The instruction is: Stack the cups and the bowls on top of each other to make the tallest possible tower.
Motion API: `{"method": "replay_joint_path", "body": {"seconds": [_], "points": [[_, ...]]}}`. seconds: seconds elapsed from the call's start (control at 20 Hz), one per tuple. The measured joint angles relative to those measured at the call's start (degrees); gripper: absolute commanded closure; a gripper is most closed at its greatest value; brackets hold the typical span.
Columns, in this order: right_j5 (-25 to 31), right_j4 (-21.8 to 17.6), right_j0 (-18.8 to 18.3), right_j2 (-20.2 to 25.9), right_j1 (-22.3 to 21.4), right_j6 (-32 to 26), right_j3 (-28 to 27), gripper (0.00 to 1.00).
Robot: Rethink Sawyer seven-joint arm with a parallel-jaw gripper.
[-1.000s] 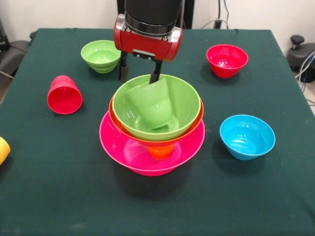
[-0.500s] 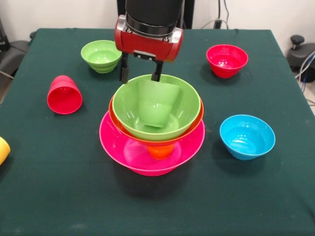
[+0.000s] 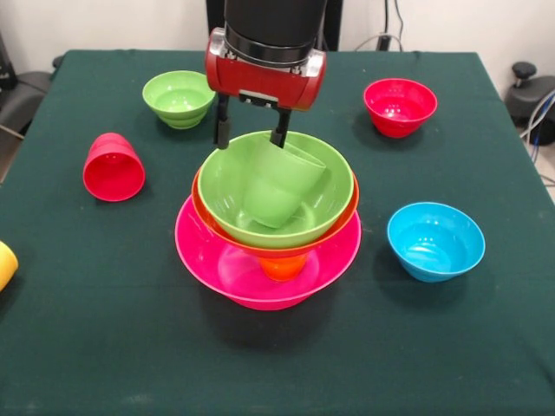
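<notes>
The tower stands mid-table: a very large pink bowl (image 3: pixel 227 279) at the base, an orange cup (image 3: pixel 284 267) in it, then the large orange bowl (image 3: pixel 344 225) and the large green bowl (image 3: pixel 224 186). A green cup (image 3: pixel 279 186) lies tilted inside the green bowl, its rim towards the upper right. My gripper (image 3: pixel 251 132) hangs just above the bowl's far rim, fingers apart. The right finger (image 3: pixel 280 130) is at the cup's rim, and the left finger is clear of it.
A small green bowl (image 3: pixel 178 97) sits at the far left and a small red bowl (image 3: pixel 400 106) at the far right. A small blue bowl (image 3: pixel 435 241) is right of the tower. A red cup (image 3: pixel 113 166) lies on its side at left, with a yellow cup (image 3: pixel 4 264) at the left edge.
The green cup has swung inside the large green bowl, from leaning one way through upright to leaning the other way. My gripper has shifted slightly to the right.
</notes>
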Motion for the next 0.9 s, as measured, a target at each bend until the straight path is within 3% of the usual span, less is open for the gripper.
{"method": "replay_joint_path", "body": {"seconds": [0.9], "points": [[0.0,0.0,0.22,0.0,1.53,0.0,-2.95,0.0]]}}
